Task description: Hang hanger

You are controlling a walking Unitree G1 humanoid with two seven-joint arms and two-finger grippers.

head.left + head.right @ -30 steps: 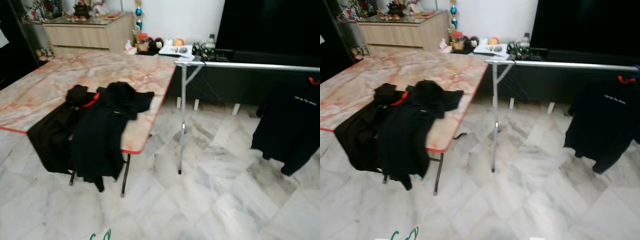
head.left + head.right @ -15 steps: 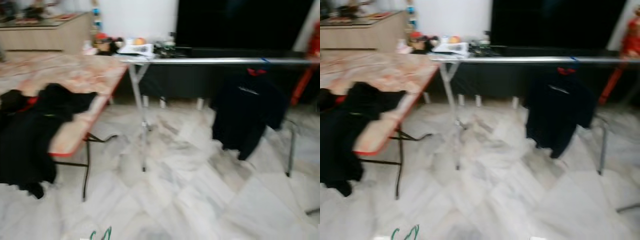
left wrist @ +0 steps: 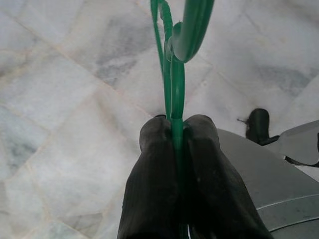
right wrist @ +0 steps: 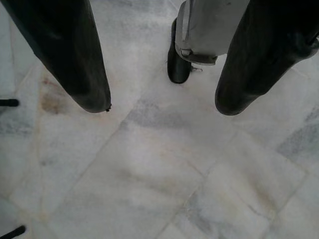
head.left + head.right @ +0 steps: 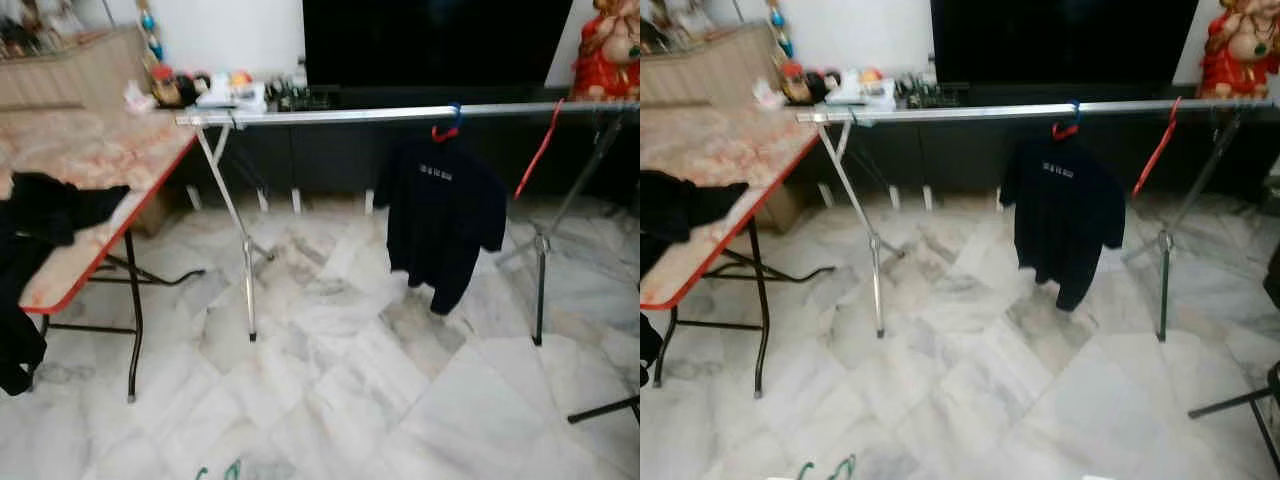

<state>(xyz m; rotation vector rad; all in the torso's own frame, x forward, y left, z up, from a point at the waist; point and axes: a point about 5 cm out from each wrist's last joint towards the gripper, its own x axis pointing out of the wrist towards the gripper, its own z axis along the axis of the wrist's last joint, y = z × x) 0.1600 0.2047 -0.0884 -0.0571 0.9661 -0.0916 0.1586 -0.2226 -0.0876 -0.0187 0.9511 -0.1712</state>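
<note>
Left gripper (image 3: 175, 130) pinches the green hanger (image 3: 173, 74), light, stiff, slippery plastic; right gripper (image 4: 159, 107) hangs wide, empty; rail (image 5: 400, 113) far ahead.

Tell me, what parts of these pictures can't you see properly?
- Green hanger: the left gripper pinches its stem, and the left wrist view's top edge cuts off its upper part.
- White print on the hanging black shirt: too small to read in the eye views.
- Black clothes on the marble table: cut off by the left edge.
- Red figure behind the clothes rail: cut off at the top corner.
</note>
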